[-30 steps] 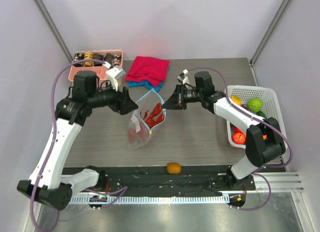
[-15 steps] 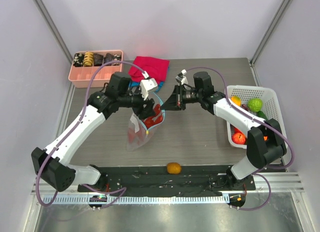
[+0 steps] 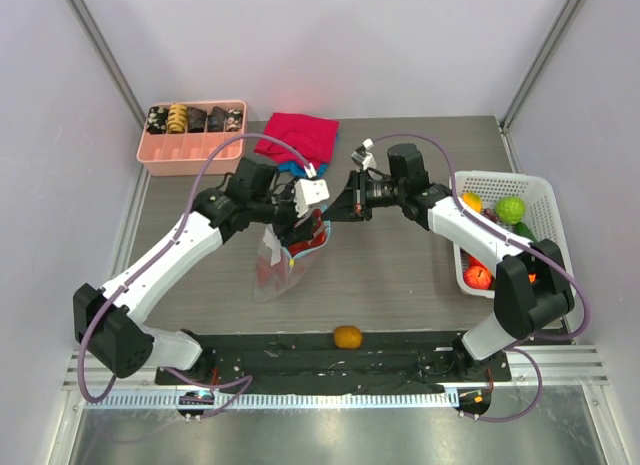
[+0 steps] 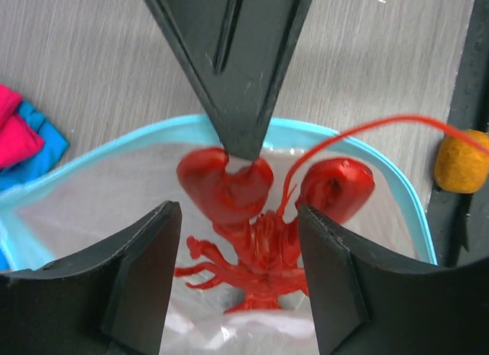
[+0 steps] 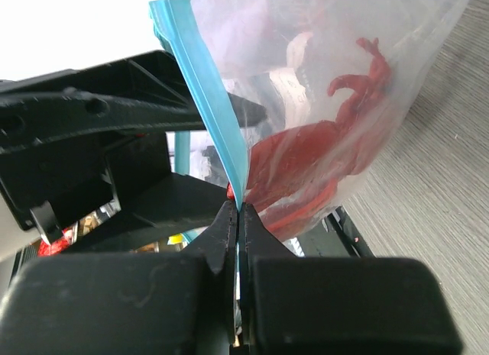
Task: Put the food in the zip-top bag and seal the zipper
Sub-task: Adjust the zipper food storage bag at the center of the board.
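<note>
The clear zip-top bag [image 3: 272,270] hangs at mid-table with its mouth held up. My right gripper [image 3: 333,210] is shut on the teal zipper strip [image 5: 206,95] and holds that rim raised. The red lobster [image 4: 260,233] lies inside the bag, and it shows through the plastic in the right wrist view [image 5: 321,156]. My left gripper [image 4: 238,217] is open and sits at the bag's mouth, its fingers either side of the lobster without closing on it. The teal rim [image 4: 306,126] curves round the open mouth. An orange fruit [image 3: 347,336] lies at the front edge.
A white mesh basket [image 3: 540,200] at the right holds green, yellow, orange and red fruits. A pink tray [image 3: 150,160] of black and tan pieces stands at the back left. Folded red and blue cloths [image 3: 298,137] lie behind the bag.
My left arm has swung right from beside the bag to its open mouth, over the lobster. My right gripper has kept its hold on the zipper strip in place.
</note>
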